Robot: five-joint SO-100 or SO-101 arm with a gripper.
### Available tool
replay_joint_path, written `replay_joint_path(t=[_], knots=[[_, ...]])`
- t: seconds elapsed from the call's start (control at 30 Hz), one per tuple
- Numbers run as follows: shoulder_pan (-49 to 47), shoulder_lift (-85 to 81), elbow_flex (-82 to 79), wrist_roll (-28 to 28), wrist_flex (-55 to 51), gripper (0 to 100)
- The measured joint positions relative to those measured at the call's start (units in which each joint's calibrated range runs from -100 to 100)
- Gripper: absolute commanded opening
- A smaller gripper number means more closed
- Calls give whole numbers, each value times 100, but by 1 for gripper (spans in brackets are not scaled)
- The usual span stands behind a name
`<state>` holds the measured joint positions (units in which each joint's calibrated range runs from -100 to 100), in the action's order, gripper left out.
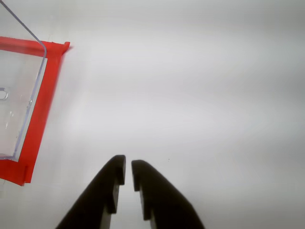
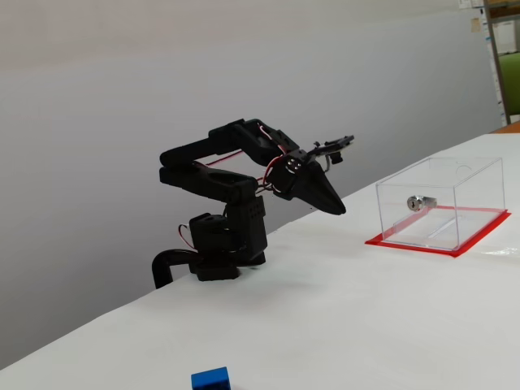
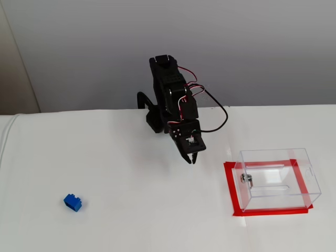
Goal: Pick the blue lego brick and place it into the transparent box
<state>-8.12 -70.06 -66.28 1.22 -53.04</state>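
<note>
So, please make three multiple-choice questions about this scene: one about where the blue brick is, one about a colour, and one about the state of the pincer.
1. Where does the blue lego brick lie in the fixed view from above?
A. Inside the transparent box
B. On the table, far to the left of the arm
C. Between the pincer's fingers

2. What colour is the base rim under the transparent box?
A. Red
B. Green
C. Yellow

3. What is the state of the pincer?
A. Clamped on the brick
B. Wide open over the box
C. Nearly shut and holding nothing

Answers:
1. B, the brick sits alone on the white table, apart from arm and box.
2. A, a red border frames the clear walls in all views.
3. C, the wrist view shows only a narrow empty gap between the fingers.
</note>
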Motion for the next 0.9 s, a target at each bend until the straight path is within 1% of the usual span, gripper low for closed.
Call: replay_joint_path(t=[0.27, 0.47, 0.63, 0.9], knots=[[-21, 1751, 1871, -10, -34, 1], [128, 2630, 2992, -24, -591, 1], [716, 2833, 3124, -24, -694, 1], [2105, 2892, 3151, -29, -694, 1]])
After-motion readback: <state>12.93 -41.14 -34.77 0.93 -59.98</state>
